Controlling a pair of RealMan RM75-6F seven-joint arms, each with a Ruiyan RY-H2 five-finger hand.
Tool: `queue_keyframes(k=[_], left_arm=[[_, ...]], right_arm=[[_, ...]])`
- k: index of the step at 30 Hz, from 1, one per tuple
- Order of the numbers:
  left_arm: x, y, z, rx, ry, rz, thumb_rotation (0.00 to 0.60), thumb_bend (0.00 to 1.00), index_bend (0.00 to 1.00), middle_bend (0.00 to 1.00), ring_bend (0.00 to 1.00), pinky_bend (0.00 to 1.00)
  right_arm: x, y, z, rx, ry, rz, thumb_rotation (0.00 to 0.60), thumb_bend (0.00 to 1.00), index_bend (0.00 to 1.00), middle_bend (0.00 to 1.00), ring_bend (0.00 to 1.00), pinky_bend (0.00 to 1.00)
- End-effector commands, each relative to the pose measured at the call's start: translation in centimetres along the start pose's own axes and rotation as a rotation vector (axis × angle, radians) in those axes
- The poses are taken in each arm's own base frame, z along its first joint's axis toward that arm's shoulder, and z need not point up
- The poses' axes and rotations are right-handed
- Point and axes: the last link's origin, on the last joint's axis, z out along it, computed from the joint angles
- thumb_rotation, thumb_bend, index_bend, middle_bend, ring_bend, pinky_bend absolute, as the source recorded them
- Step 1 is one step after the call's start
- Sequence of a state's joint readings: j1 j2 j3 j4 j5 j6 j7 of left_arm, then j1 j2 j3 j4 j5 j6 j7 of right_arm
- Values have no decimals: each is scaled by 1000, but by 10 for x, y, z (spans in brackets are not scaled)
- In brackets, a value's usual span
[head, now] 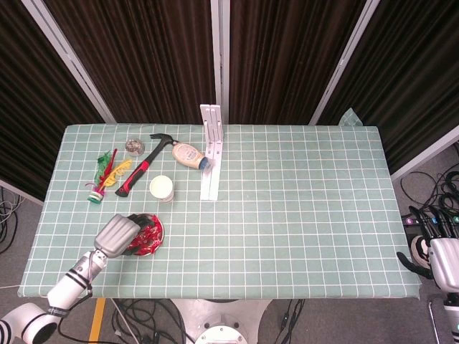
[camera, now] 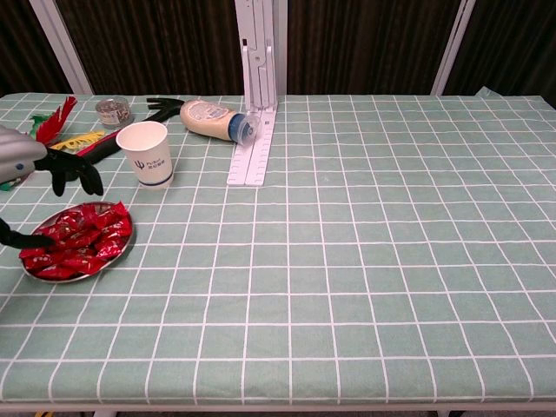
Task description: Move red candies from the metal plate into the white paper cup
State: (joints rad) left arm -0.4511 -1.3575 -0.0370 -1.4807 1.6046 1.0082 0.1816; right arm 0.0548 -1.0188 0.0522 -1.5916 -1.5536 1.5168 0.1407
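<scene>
We have our left hand (head: 118, 233) poised over the round metal plate (camera: 122, 249) heaped with red wrapped candies (camera: 80, 240), at the near left of the green checked desk (head: 301, 208). In the chest view its dark fingers (camera: 69, 171) are spread apart above the pile and hold nothing, a posture that, as we judge it, suits coming down on a candy from above. One fingertip lies at the plate's left edge; whether it touches a candy we cannot tell.

The candies lie jumbled in the plate with their twisted ends pointing every way, so they share no common long axis. The white paper cup (camera: 146, 153) stands upright just behind the plate, mouth up, so we judge the carry will be short and the drop straight down.

Our right hand (head: 442, 258) hangs off the desk's right edge, well apart from the work, its fingers apart and empty.

Behind the cup lie a red-handled hammer (head: 140, 172) and a bottle of pale sauce (camera: 213, 118) on its side, its cap towards the white upright bracket (head: 212, 154). To the left is a shuttlecock with coloured feathers (head: 102, 178).
</scene>
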Motion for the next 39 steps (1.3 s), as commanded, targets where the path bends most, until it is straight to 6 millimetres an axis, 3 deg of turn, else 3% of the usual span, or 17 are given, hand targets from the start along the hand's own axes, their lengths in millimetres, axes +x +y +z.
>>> queue_keyframes(k=[1,7,12,14,25,39], left_arm=[[-4,1,8,12,-22,22,600,219,358,419,396,1000],[-6,3,7,55,-41,37,600,219,358,421,424,1000],[-6,6,7,71,-40,19,600,216,367,439,682,1000],[-7,8,8,72,-38,18,600,215,368,410,726,1000],[-24,8,16,91,-92,55,600,214,368,388,687,1000],[-24,-6,14,172,-123,79,600,214,380,415,719,1000]], right_arm=[[-1,0,0,1,-3,1,600,129,75,175,0,80],[-1,-1,1,0,-4,-1,600,129,75,175,0,83],[-1,-1,2,3,-9,0,600,129,75,175,0,85],[-2,-1,2,2,-10,-2,600,129,75,174,0,86],[-2,0,1,-5,-18,-4,600,129,75,174,0,101],[-2,1,1,-12,-19,-3,600,128,75,176,0,123]])
